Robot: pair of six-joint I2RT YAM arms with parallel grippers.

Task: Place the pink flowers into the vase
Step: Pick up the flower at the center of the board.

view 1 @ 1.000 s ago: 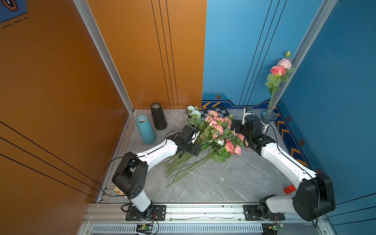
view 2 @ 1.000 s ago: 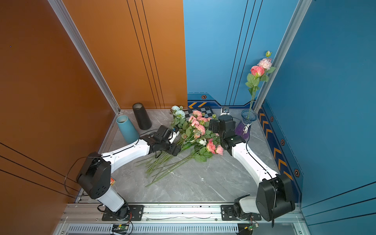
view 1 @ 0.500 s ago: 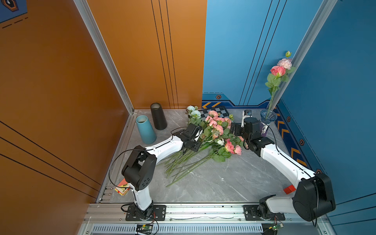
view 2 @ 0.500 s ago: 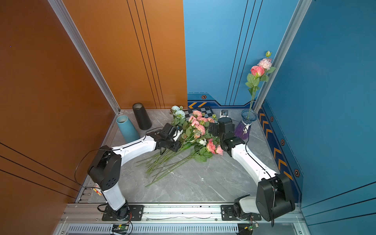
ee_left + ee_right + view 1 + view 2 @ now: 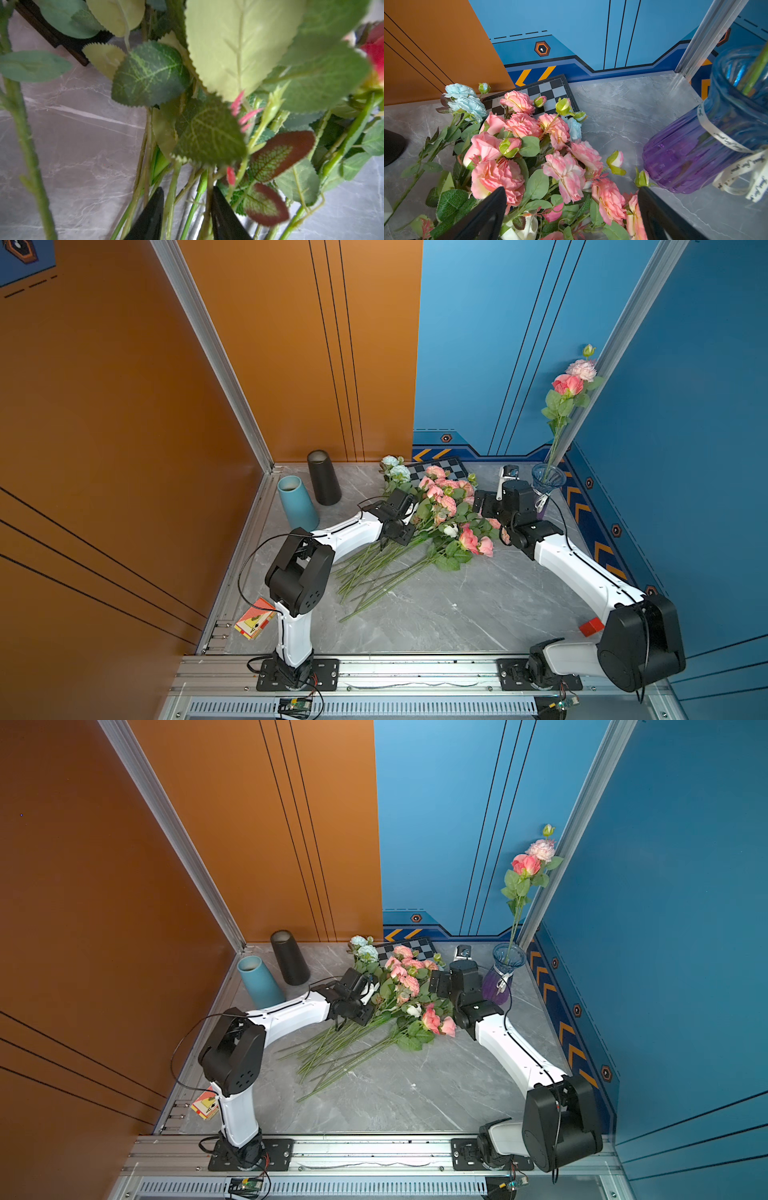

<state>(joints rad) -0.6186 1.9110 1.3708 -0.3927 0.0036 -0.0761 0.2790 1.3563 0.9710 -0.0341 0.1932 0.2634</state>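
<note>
Standing at the front of the counter (image 5: 457, 614) and reading from the left: the left pincer (image 5: 187, 190) is down in the heap of stems (image 5: 374, 572), its jaws narrow and astride a few of them just below the leaves; whether they truly pinch, I cannot tell; the stems fan out with their cut ends toward the near left and run up and away to the far right, so the long axis of the pink flowers (image 5: 440, 497) points roughly at the vase (image 5: 547, 481); the blooms lie in a pile on the counter between the two arms, mixed with pale blue blooms (image 5: 395, 472) at the far edge and a white rose (image 5: 451, 530) among them; over the blooms' right side hangs the right pincer (image 5: 571, 191), jaws spread wide and holding nothing; just beyond it, at the far right corner, stands the vase, upright, with one pink stem (image 5: 567, 383) already in it; my reading is that the left arm has the stem end while the right arm sits nearer the vase, so any stem lifted must swing its cut end round to the right to reach the mouth.
</note>
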